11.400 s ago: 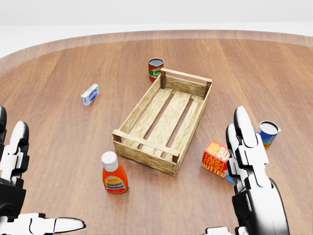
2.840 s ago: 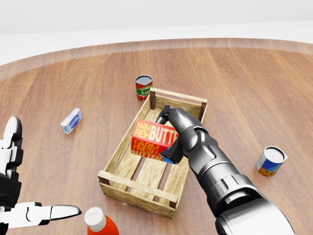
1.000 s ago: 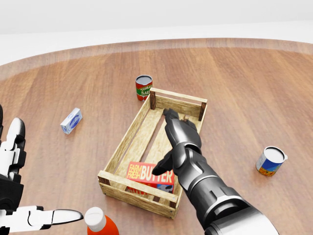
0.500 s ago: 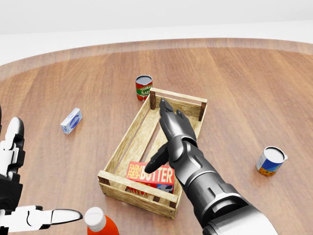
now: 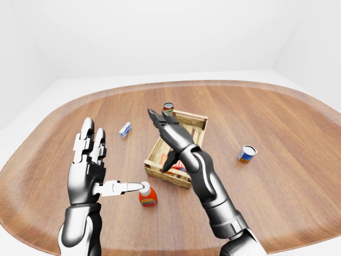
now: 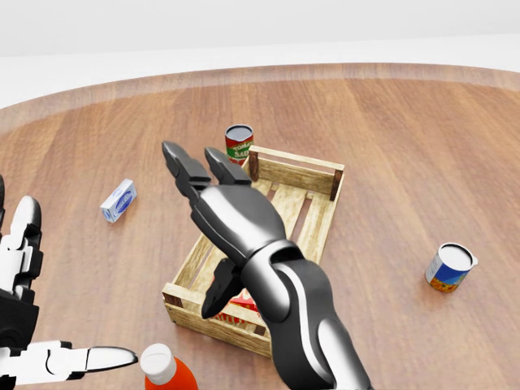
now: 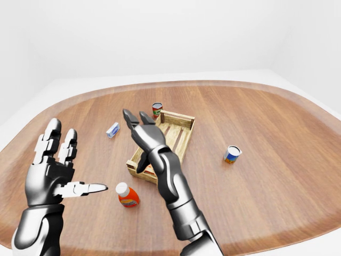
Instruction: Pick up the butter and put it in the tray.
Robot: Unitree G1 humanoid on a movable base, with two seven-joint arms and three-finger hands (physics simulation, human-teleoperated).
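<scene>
The butter [image 6: 244,309], a red box, lies inside the wooden tray [image 6: 296,173] at the end nearest the bottom of the head view. My right arm hides most of it; a red strip also shows in the left-eye view [image 5: 179,167]. My right hand [image 6: 216,218] is open and empty, fingers spread, raised above the tray's left side and apart from the butter. My left hand [image 6: 28,325] is open and empty at the head view's bottom left, well left of the tray.
A ketchup bottle [image 6: 165,370] stands just below the tray, near my left thumb. A red can [image 6: 239,145] stands at the tray's top-left corner. A small blue-white box [image 6: 119,200] lies to the left. A blue-orange can [image 6: 449,267] stands to the right.
My right hand let go of the butter, which now rests in the tray's near end. The hand has since lifted up and leftward with its fingers spread. The left hand has barely moved.
</scene>
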